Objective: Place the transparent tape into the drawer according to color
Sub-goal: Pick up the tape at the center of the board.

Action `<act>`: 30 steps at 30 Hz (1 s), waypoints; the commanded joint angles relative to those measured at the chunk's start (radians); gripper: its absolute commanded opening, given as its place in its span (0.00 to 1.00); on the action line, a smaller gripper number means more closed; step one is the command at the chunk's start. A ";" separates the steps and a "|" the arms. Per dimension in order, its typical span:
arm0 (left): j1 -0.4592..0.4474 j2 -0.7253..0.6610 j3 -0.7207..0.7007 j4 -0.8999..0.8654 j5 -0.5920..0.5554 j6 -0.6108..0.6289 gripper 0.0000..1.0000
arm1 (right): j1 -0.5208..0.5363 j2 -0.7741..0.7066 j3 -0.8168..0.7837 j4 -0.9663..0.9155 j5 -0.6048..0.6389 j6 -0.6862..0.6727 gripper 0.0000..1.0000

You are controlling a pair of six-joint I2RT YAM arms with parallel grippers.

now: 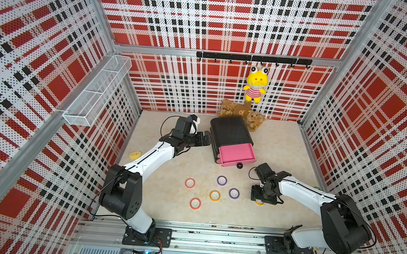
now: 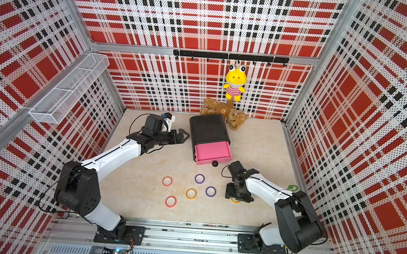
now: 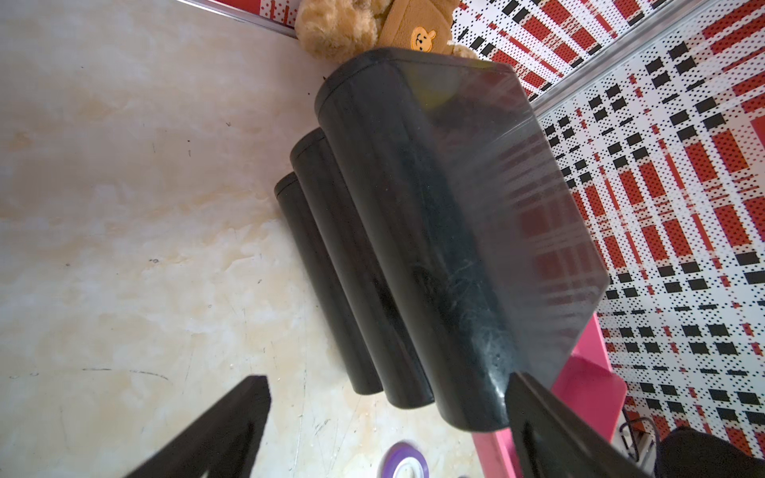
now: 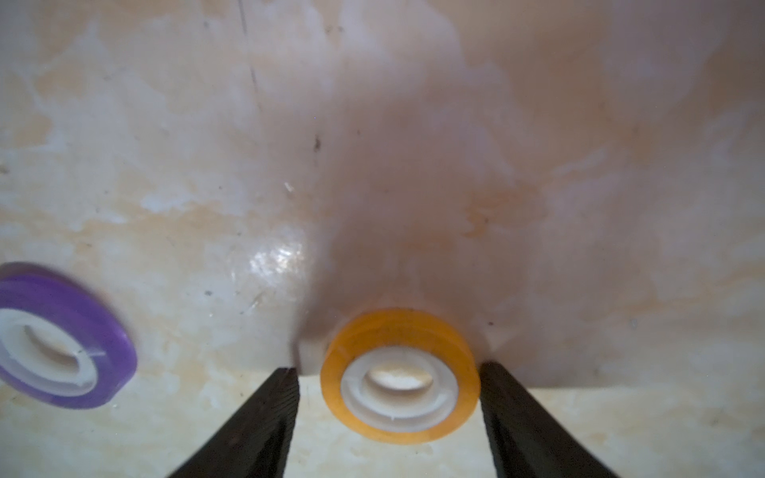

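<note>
Rings (image 1: 190, 183) number six; right fingers (image 4: 256, 422) loosely straddle yellow ring (image 4: 397, 331); left fingers (image 3: 223, 430) gape empty.

6 tape rings (image 1: 215, 195) on tbl (image 1: 161, 205) before drawers (image 1: 237, 153)

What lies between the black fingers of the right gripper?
A yellow-orange tape ring with a pale core, flat on the beige tabletop; the right wrist view shows it.

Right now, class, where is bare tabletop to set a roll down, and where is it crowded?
Bare: table between open drawer and right wall; the strip between the front red tape and front rail. Crowded: the tape cluster mid-table, up to the right arm over a yellow tape.
</note>
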 commanded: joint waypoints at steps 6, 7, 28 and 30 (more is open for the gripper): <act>0.005 -0.018 -0.005 0.016 0.015 0.014 0.97 | -0.006 0.028 -0.025 0.023 0.004 -0.006 0.59; 0.006 -0.020 -0.004 0.017 0.015 0.014 0.97 | -0.006 0.028 -0.027 0.023 0.004 -0.006 0.56; 0.010 -0.021 -0.005 0.016 0.015 0.013 0.97 | -0.006 -0.060 0.030 -0.052 0.012 0.008 0.44; 0.011 -0.021 -0.004 0.016 0.015 0.013 0.98 | -0.006 -0.074 0.042 -0.069 0.019 0.009 0.44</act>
